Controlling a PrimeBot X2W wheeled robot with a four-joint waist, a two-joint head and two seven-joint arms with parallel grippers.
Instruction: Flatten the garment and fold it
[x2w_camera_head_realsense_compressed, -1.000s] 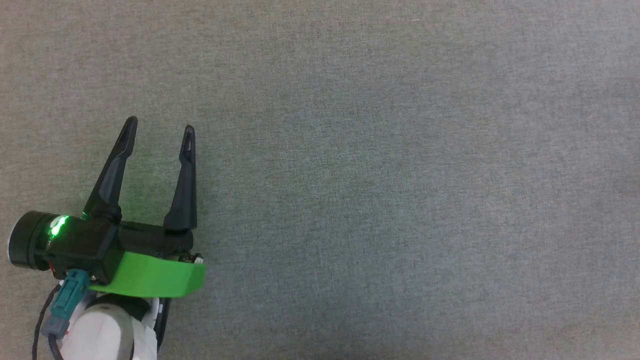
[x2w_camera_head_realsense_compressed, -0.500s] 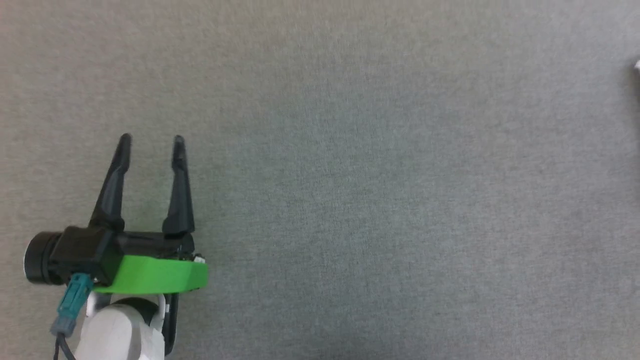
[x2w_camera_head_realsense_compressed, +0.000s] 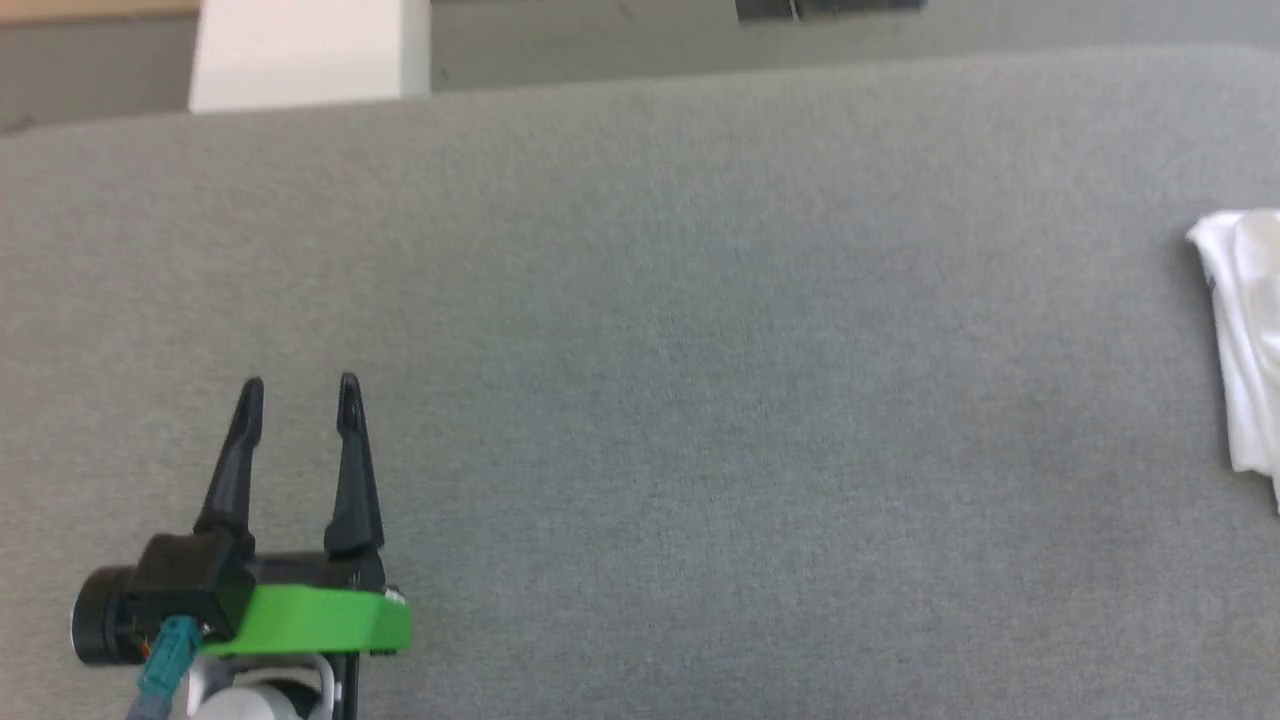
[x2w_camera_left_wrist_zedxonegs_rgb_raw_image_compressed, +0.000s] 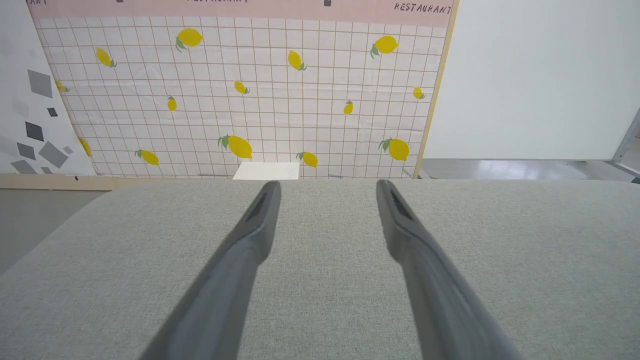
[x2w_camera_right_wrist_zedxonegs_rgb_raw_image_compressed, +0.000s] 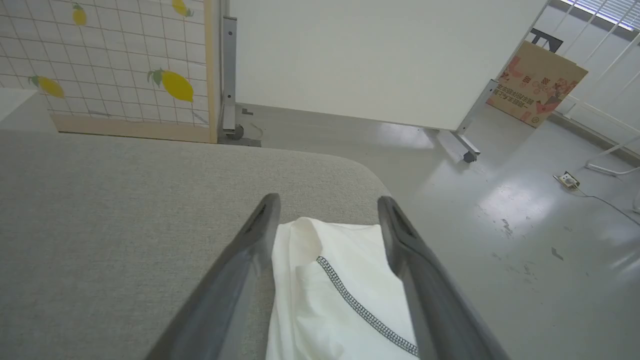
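The garment (x2w_camera_head_realsense_compressed: 1245, 330) is a bunched white cloth at the right edge of the grey table (x2w_camera_head_realsense_compressed: 700, 350), cut off by the head view's edge. In the right wrist view the garment (x2w_camera_right_wrist_zedxonegs_rgb_raw_image_compressed: 340, 290) lies below and between my right gripper's (x2w_camera_right_wrist_zedxonegs_rgb_raw_image_compressed: 327, 205) spread fingers, showing a grey zigzag seam; the fingers do not clamp it. My left gripper (x2w_camera_head_realsense_compressed: 298, 395) hovers open over bare fabric at the lower left, far from the garment. From the left wrist, the left gripper (x2w_camera_left_wrist_zedxonegs_rgb_raw_image_compressed: 327, 186) points at the table's far edge with nothing between its fingers.
A white box (x2w_camera_head_realsense_compressed: 300, 50) stands beyond the table's far edge at the upper left. A lemon-patterned panel (x2w_camera_left_wrist_zedxonegs_rgb_raw_image_compressed: 240, 90) and a white board (x2w_camera_right_wrist_zedxonegs_rgb_raw_image_compressed: 375, 55) stand behind the table. Bare floor (x2w_camera_right_wrist_zedxonegs_rgb_raw_image_compressed: 525, 240) drops away past the table's rounded right corner.
The head camera has tilted up, so the table's far edge, the white box and the garment have come into view. The left gripper stays open.
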